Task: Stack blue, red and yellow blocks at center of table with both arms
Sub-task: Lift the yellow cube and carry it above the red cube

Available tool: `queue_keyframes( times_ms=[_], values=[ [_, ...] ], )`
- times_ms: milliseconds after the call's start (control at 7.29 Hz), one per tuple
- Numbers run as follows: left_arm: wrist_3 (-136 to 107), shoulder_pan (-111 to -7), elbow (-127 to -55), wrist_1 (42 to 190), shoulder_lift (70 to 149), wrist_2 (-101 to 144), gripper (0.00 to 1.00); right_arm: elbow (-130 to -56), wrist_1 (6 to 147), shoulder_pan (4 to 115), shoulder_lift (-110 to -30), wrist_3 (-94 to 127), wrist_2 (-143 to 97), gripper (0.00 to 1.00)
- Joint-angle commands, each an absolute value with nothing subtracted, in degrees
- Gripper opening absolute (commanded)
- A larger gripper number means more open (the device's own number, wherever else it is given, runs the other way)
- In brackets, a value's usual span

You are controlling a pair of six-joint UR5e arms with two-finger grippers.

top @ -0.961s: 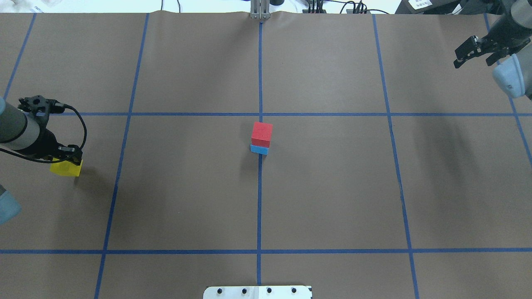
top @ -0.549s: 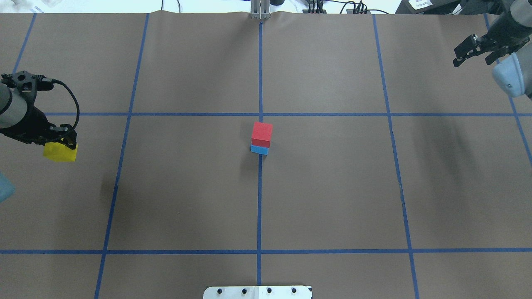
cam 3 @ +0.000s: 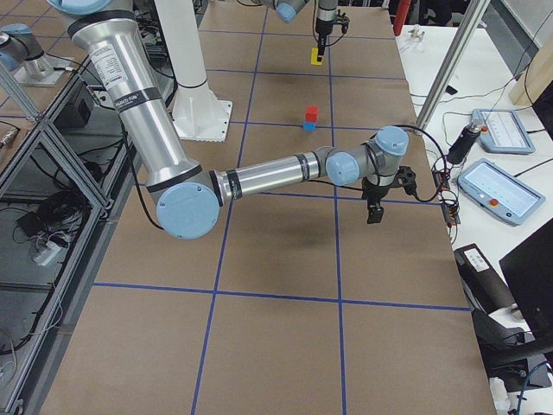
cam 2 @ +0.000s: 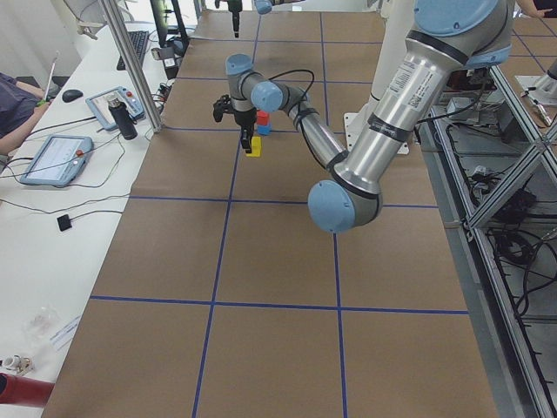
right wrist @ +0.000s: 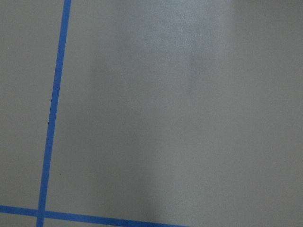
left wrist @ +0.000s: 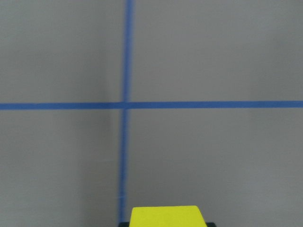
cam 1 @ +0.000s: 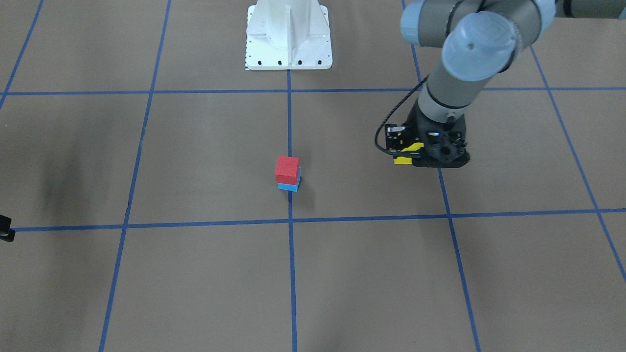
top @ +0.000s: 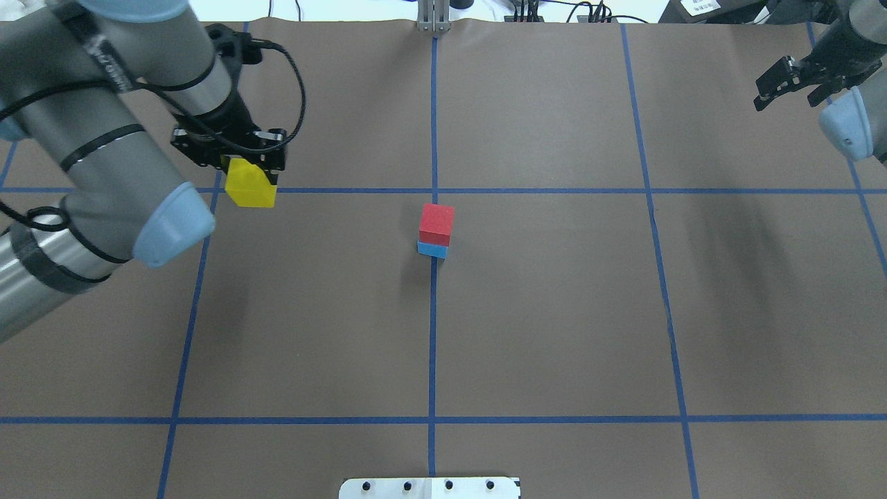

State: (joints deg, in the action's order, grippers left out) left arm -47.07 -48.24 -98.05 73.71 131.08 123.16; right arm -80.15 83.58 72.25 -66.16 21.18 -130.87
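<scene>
A red block (top: 436, 222) sits on a blue block (top: 431, 250) at the table's centre, also seen in the front view, red (cam 1: 286, 168) over blue (cam 1: 288, 186). My left gripper (top: 249, 177) is shut on the yellow block (top: 250, 186) and holds it above the table, left of the stack. The yellow block also shows in the front view (cam 1: 407, 154) and at the bottom edge of the left wrist view (left wrist: 164, 216). My right gripper (top: 790, 89) is open and empty, high at the far right edge.
Brown paper with blue tape lines (top: 434, 138) covers the table. The white robot base plate (top: 429, 488) is at the near edge and a metal post (top: 434, 17) at the far edge. Tablets (cam 3: 501, 186) lie beyond the table's side.
My left gripper has lifted the yellow block and carried it right and farther away, toward the centre. My right arm has barely moved.
</scene>
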Motion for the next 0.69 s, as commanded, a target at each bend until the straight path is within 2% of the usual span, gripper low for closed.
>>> queue_keyframes(
  times_ms=[0,549],
  values=[
    [-46.58,-45.71,-85.65,73.39,145.49,122.87,0.00,-80.16,83.50,72.25,-66.09,21.27,-130.87,0.99],
    [-46.75,-40.44,-74.81,77.25,153.01,122.87,0.00,-80.16,83.50,72.25,-66.53,21.44,-130.87,0.99]
  ],
)
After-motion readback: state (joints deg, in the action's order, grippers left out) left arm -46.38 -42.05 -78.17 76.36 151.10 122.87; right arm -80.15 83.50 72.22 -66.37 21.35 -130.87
